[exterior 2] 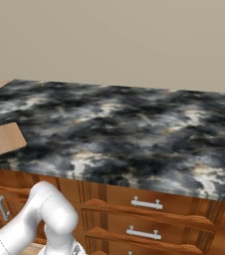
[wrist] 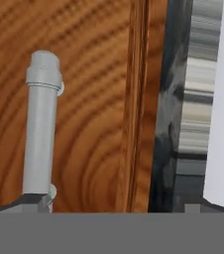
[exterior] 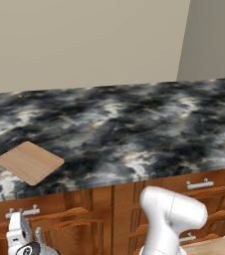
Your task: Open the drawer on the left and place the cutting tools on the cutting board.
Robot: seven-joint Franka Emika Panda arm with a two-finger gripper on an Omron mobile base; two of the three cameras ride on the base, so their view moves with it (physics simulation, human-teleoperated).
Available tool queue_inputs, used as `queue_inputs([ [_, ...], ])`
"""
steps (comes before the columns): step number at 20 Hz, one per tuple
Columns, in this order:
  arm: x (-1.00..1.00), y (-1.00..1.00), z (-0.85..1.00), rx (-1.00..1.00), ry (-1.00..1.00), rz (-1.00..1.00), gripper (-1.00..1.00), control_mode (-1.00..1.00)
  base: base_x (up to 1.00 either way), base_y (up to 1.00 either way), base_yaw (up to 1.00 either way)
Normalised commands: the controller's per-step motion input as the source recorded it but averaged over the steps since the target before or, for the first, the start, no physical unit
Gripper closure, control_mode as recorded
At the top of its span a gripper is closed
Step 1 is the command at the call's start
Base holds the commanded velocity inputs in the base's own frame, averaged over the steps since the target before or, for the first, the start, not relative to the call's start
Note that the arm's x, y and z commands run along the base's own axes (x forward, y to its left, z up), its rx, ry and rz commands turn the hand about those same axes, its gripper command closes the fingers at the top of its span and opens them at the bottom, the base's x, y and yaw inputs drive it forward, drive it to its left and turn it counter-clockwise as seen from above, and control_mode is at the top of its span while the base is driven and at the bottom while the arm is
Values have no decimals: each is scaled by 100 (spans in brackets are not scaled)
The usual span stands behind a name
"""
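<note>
- The gripper sits low at the drawer front, just under the silver bar handle; whether its jaws are wide or narrow I cannot tell.
- Risk: the handle lies off to one side in the hand view, so a closing grasp may miss or slip off on the pull.
- The drawer looks closed, its contents hidden.
- The cutting board lies bare on the desk, near its left front edge.
</note>
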Motion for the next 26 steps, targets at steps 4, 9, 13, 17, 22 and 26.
queue_inputs([
  [4,7,41,-46,0,0,9,-100,-100,0,0,0],
  [9,4,31,-47,0,0,7,-100,-100,0,0,0],
  [13,5,20,-43,0,-2,4,-100,-100,0,0,0],
  [17,0,4,-38,0,-7,0,-100,-100,0,0,0],
  [22,0,0,-36,0,-10,0,-100,-100,0,0,0],
  [26,0,0,-37,0,-12,0,-100,-100,0,0,0],
])
